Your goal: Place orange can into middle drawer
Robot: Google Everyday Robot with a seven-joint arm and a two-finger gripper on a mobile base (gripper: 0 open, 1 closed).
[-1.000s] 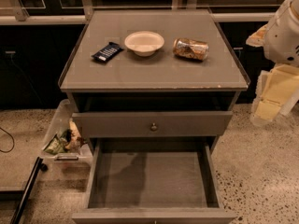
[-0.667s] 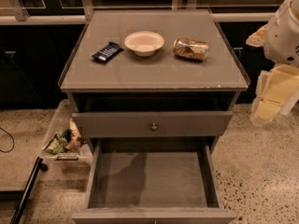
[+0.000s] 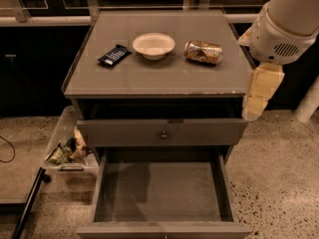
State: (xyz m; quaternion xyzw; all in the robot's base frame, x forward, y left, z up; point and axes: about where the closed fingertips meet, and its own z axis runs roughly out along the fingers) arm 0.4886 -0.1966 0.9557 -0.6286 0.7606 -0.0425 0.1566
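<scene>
The orange can [image 3: 203, 52] lies on its side on the cabinet top [image 3: 164, 78], right of a white bowl [image 3: 153, 45]. The middle drawer [image 3: 159, 193] is pulled out at the bottom of the view, and its grey floor is bare. My gripper [image 3: 255, 103] hangs down cream-coloured from the white arm [image 3: 285, 26], beside the cabinet's right edge. It is to the right of the can, above the level of the cabinet top, and holds nothing that I can see.
A dark blue snack packet [image 3: 114, 55] lies left of the bowl. A grey drawer front with a round knob [image 3: 163, 134] sits above the open drawer. A clear bin of rubbish [image 3: 67, 151] stands on the floor at the left. A white post [image 3: 309, 101] stands at the right.
The arm and gripper have moved left, closer to the cabinet's right edge. The can, bowl, packet and drawers have not moved.
</scene>
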